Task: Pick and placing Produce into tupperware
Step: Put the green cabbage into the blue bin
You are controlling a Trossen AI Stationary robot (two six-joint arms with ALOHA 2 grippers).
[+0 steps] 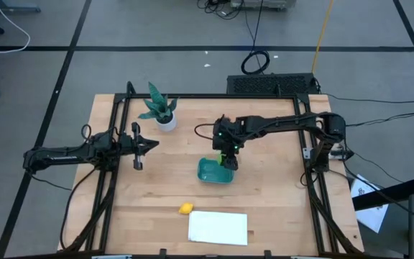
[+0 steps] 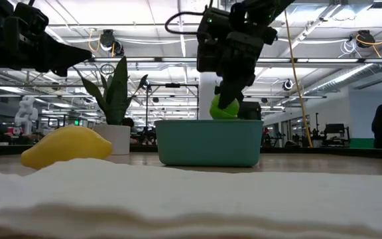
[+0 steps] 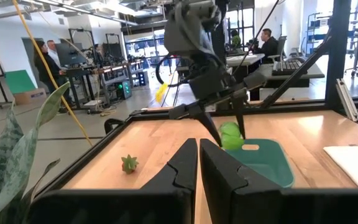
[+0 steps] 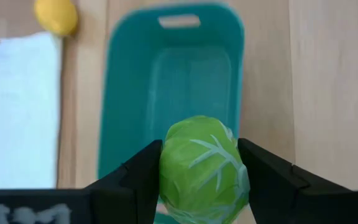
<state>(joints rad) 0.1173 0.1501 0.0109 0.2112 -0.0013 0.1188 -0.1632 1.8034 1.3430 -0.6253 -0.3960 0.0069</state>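
Note:
My right gripper hangs over the teal tupperware near the table's middle, shut on the light green ball. The ball sits just above the container's rim. The yellow lemon-like piece lies on the wood toward the near edge, beside the white sheet. The tiny dark red piece lies on the wood. My left gripper waits shut over the table's left side, touching nothing. My right gripper pinches the green ball between its two fingers, one finger on each side of its widest part. The fingers come from above, pointing down. The ball is lifted clear, over the tupperware's end nearest the gripper.
A potted green plant stands at the far left of the table. A flat white sheet lies at the near edge. The tiny dark red piece on the wood has green leaves. People stand in the room beyond the table.

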